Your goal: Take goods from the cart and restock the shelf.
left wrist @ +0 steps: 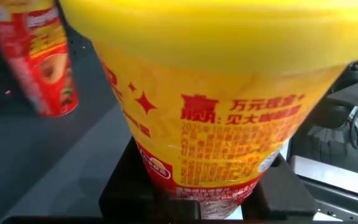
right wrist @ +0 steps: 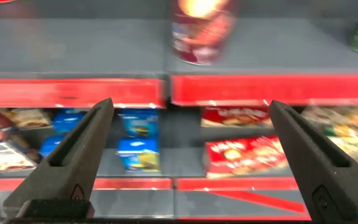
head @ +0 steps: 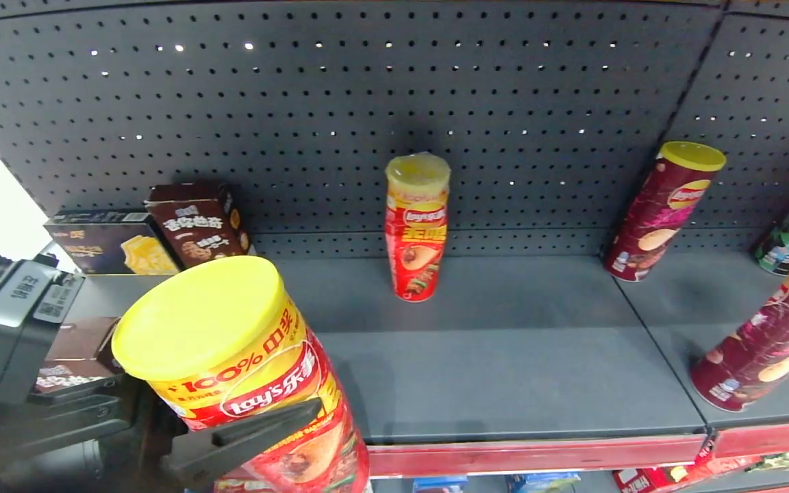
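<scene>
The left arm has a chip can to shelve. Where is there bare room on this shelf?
Widest bare patch: the shelf between the middle red can and the rear maroon can, out to the front lip. A narrower gap lies between the red can and the boxes, nearest the held can. The right end is crowded.

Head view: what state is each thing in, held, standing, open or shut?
Yellow-lidded can: held in the left end effector, lid on.
Red can: standing on the shelf, lid on.
Back maroon can: standing, lid on.
Front maroon can: standing, lid on.
Right end effector: open, empty.
</scene>
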You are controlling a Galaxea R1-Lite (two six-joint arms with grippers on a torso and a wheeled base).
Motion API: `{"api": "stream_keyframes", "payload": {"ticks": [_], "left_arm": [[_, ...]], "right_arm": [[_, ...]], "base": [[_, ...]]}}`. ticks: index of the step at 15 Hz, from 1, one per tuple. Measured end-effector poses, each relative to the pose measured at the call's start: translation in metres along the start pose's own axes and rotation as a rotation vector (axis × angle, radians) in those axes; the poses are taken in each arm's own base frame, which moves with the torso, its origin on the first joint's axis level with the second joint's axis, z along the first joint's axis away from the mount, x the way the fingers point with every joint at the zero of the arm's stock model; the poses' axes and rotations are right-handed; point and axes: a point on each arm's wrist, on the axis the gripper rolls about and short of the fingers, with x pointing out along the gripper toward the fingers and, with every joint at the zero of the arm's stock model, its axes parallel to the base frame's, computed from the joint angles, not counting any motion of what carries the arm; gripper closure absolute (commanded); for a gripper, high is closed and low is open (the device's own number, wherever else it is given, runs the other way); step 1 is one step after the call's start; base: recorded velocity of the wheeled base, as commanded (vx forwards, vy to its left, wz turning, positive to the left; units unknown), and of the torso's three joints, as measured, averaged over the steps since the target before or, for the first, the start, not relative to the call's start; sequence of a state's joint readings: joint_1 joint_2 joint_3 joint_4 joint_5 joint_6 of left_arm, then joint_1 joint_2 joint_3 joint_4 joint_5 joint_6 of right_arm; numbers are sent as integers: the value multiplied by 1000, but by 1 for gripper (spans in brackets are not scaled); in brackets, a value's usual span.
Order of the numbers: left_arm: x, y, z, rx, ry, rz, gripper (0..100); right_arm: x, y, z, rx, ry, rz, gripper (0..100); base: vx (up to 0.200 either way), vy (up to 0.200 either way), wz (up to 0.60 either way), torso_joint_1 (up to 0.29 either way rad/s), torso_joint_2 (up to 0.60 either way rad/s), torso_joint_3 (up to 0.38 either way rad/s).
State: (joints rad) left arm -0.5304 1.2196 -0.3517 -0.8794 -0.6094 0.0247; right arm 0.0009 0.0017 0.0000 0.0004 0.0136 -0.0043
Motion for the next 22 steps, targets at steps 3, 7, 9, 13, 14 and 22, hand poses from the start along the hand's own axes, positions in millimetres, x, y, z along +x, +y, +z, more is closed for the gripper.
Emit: {"api": "stream_keyframes", "payload": {"ticks": [3, 7, 9, 13, 14, 22], "left_arm": [[-1, 1, -1, -3, 4, 12, 100], [-3, 0, -2, -28, 2, 13, 100], [-5, -1, -3, -31, 6, 13, 100], [-7, -3, -6, -37, 12, 13, 100], [-8, -3, -7, -37, 14, 12, 100], [-14, 1, -10, -93, -1, 26, 100]], "right_arm": [[0, 0, 0, 0, -1, -1, 0], [0, 0, 0, -3, 1, 0, 0], [0, 0, 0, 0, 0, 0, 0], [0, 0, 0, 0, 0, 0, 0], [0, 0, 0, 0, 0, 0, 0], [0, 0, 0, -3, 5, 5, 0]], "base": [[0, 0, 0, 0, 0, 0], [0, 0, 150, -1, 1, 1], [0, 0, 0, 0, 0, 0], [0, 0, 0, 0, 0, 0], [0, 0, 0, 0, 0, 0], [0, 0, 0, 0, 0, 0]]}}
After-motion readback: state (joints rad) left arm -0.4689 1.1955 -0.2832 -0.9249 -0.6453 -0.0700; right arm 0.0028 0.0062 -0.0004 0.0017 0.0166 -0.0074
